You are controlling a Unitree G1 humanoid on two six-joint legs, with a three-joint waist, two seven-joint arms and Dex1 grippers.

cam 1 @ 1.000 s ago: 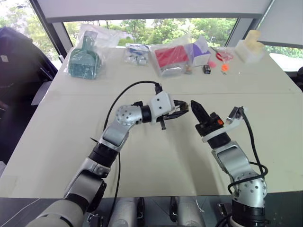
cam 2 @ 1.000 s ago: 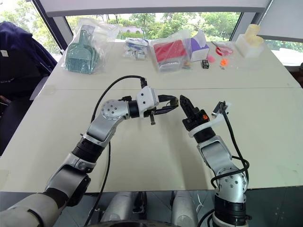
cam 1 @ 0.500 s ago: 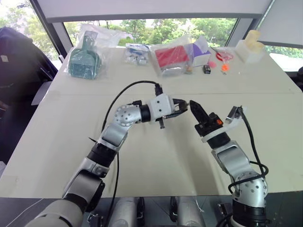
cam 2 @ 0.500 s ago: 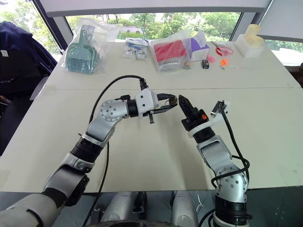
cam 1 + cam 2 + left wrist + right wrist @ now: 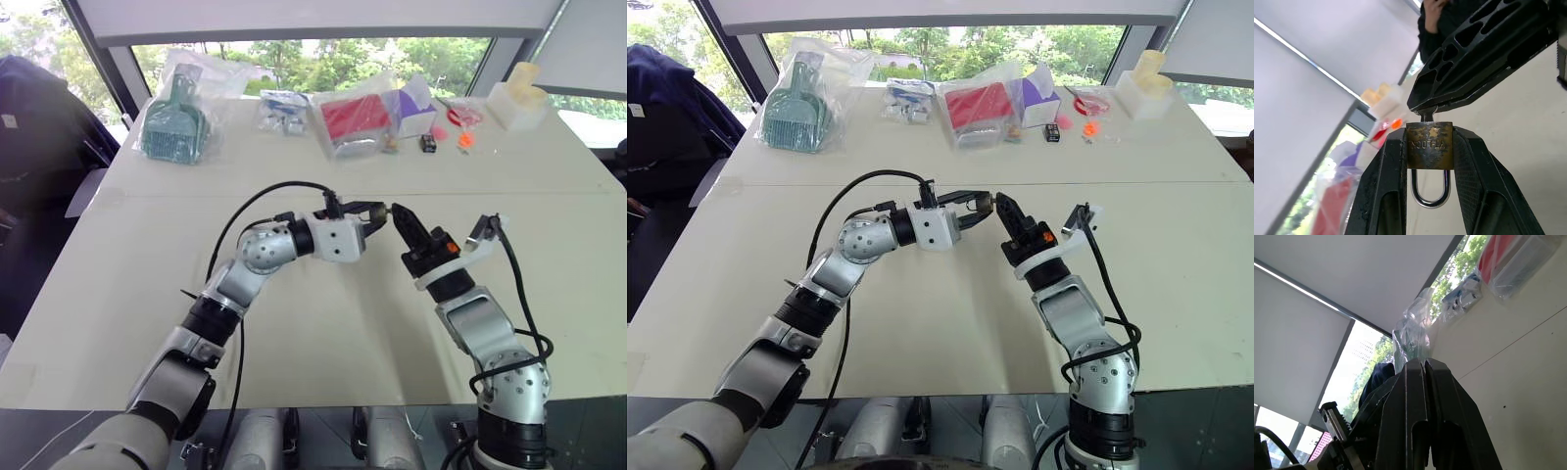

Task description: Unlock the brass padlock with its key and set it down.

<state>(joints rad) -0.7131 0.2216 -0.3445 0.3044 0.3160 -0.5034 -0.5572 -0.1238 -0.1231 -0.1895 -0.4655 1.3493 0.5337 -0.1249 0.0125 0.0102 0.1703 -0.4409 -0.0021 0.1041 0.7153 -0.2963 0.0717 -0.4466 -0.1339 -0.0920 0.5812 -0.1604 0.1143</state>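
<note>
brass padlock [image 5: 1430, 145] clamped in left gripper [image 5: 1428, 147] fingers, right gripper [image 5: 401, 214] touching

Brass padlock [image 5: 1430, 145]: dull gold body, mottled with darker tarnish, stamped lettering; shackle [image 5: 1429, 189] bright silver. Left end effector [image 5: 1428, 147] and right end effector [image 5: 403, 216]: black fingers, the right one's wrist with an orange spot. Tabletop [image 5: 323, 323]: plain cream. Far edge of the tabletop, left to right: teal scoop [image 5: 173, 122] in a clear bag, red box [image 5: 356, 118] in clear wrap, purple and white carton [image 5: 414, 104], small black box [image 5: 428, 143], pale yellow block [image 5: 517, 94].
</note>
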